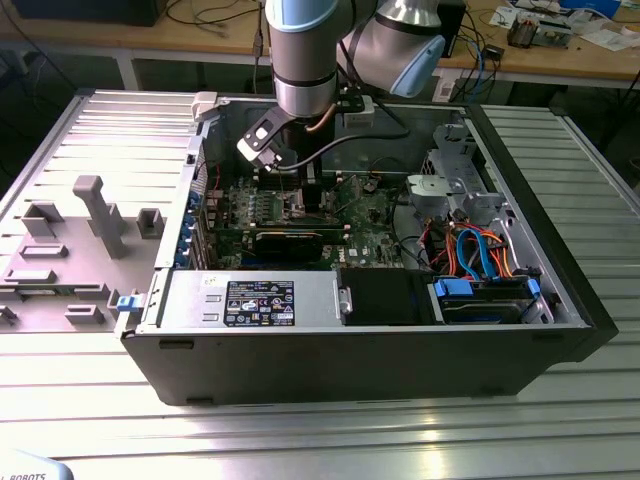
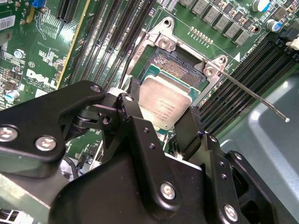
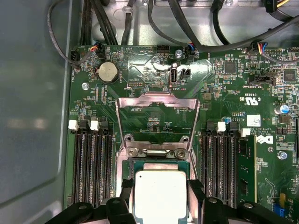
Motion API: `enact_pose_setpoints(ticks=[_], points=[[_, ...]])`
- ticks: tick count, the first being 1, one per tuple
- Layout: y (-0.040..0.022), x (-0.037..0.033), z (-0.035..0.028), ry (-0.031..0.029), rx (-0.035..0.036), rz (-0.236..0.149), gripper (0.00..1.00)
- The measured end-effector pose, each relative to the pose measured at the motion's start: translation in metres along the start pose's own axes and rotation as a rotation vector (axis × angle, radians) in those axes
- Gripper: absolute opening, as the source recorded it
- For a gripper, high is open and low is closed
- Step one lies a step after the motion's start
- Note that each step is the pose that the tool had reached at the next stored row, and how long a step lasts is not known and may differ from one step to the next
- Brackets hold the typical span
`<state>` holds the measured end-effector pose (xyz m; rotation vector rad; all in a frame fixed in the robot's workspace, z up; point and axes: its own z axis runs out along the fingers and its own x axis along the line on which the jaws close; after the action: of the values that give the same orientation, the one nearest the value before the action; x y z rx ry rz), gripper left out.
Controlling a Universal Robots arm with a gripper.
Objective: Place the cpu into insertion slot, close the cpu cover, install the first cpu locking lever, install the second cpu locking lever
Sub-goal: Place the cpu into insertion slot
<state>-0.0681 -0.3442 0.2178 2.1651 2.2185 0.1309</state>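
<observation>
Step 1 is judged underway: the cpu (image 2: 164, 105) is pinched btw. the jaws of the gripper (image 2: 162, 112) just over the insertion slot (image 2: 175, 65), apparently not yet seated, w/ the cpu cover (image 3: 156, 99) seen flipped open and a locking lever (image 2: 252, 93) unlatched.

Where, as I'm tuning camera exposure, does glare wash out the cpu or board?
First wrist view: the cpu top is washed nearly white, and a bright patch glares on the green board. Second wrist view: the cpu top reads even grey, without glare.
</observation>
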Motion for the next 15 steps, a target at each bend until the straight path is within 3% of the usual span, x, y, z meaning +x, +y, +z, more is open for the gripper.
enact_pose_setpoints(ticks=[6, 9, 15], points=[[0.0, 0.0, 0.0, 0.0, 0.0, -0.002, 0.54], [-0.0001, 0.0001, 0.0005, 0.0029, 0.0009, -0.033, 0.54], [0.0, 0.0, 0.0004, 0.0029, 0.001, -0.034, 0.54]])
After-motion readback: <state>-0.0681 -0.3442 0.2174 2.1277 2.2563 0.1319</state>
